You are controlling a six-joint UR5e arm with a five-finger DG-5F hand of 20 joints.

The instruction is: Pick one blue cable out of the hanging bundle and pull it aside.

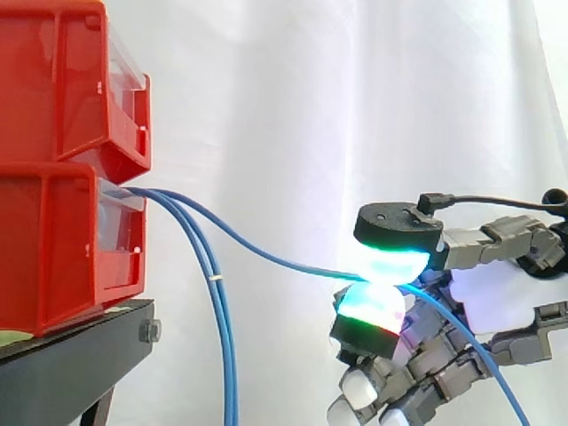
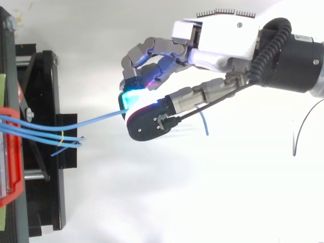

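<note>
Several thin blue cables come out of the lower red bin. Most of them, the bundle, hang straight down beside the stand, tied with a small band. One blue cable is drawn away from the rest to the right, running in a gentle curve from the bin to my hand. My hand is shut on this cable, pinching it between two glowing fingertips, green and cyan above, red and green below. Past the pinch the cable's free end trails down behind the hand.
Two red bins are stacked on a black stand at the left, before a white curtain. In the top view the stand's frame lies along the left edge, with white floor to the right.
</note>
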